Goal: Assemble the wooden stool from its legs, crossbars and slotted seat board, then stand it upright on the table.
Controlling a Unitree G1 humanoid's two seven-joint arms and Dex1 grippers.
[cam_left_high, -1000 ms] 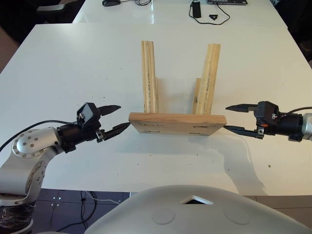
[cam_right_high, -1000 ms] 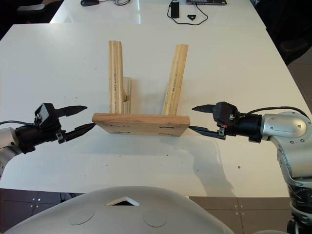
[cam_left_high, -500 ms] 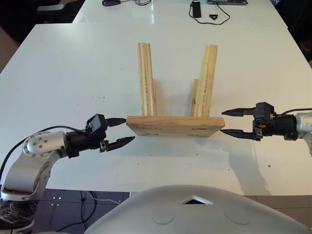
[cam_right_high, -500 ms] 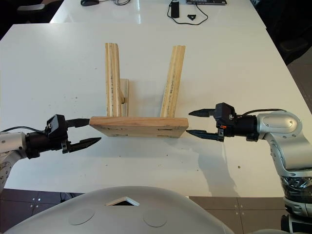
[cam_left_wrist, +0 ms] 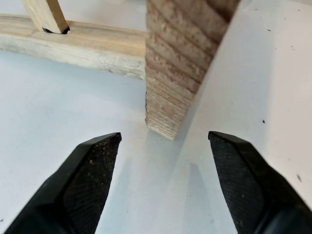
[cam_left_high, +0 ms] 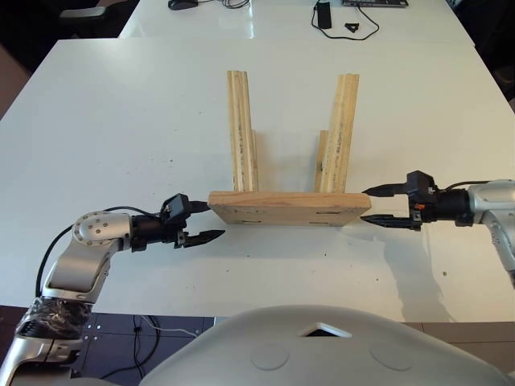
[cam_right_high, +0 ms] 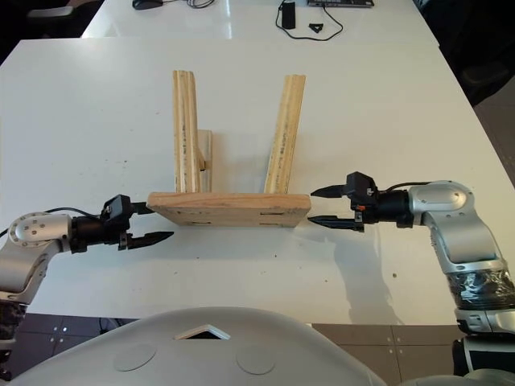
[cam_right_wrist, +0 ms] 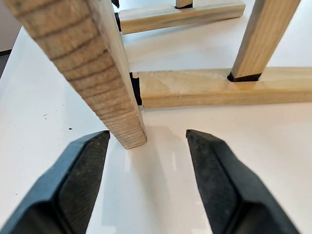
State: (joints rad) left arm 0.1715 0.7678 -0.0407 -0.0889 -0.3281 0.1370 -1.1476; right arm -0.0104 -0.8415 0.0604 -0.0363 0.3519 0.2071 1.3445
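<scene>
The assembled stool [cam_left_high: 282, 161] lies on its side near the front-centre of the surface [cam_left_high: 121, 121]. The slotted seat board [cam_left_high: 282, 207] stands on its long edge, parallel to the front edge. The legs [cam_left_high: 244, 133] run flat toward the far edge, and a crossbar [cam_left_high: 324, 157] joins each pair.

The left gripper [cam_left_high: 211, 219] sits at the board's left end and the right gripper [cam_left_high: 364, 206] at its right end. Both have their jaws wide, straddling the end of the board without clamping it. This placement suggests a two-ended grasp to tip the stool onto its legs, the step that remains.

The legs and crossbars point away from both grippers and do not obstruct closure. Behind the far edge, a second surface [cam_left_high: 273, 24] carries a computer mouse [cam_left_high: 183, 4], well apart.
</scene>
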